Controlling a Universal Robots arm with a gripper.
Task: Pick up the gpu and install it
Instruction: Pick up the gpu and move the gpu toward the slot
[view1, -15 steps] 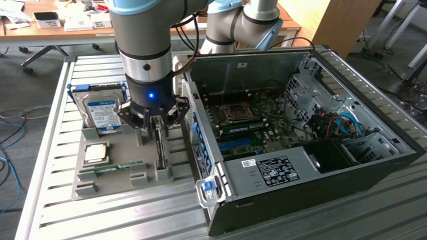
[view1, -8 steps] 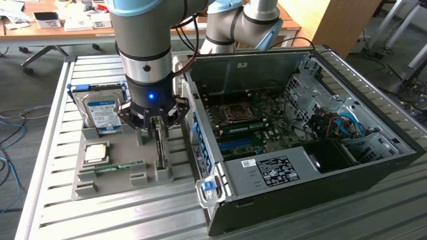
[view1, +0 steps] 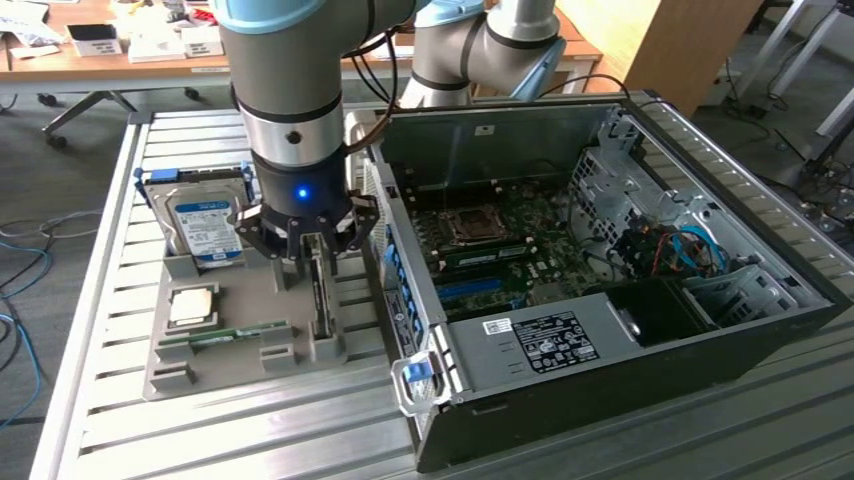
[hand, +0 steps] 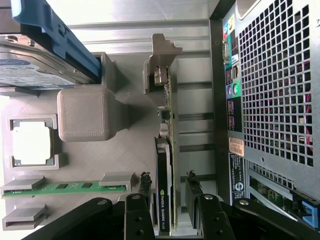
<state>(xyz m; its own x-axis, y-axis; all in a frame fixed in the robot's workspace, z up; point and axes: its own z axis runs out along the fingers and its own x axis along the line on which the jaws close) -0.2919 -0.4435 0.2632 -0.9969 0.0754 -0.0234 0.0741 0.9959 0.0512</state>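
Slatted metal worktop (view1: 267, 440) at the exterior view's lower left carries a grey tray (view1: 227, 365) where the gpu (view1: 320, 295) stands on edge, the spread fingers (hand: 136, 212) straddling it, so a good grasp probably means closing squarely on both faces.

**LIGHTING AND IMAGE CONDITION**

Exterior view: illumination is bright, even and diffuse. The slatted metal surface (view1: 267, 430) carries a pale sheen; shadows on it are soft. The interior of the computer case (view1: 641, 400) is dimmer, with one bay in deep shadow. A blue indicator light (view1: 302, 193) glows on the arm (view1: 287, 90). Wrist view: the square chip (hand: 31, 144) is washed out to white; the tool (hand: 168, 176) reads as a dark silhouette.
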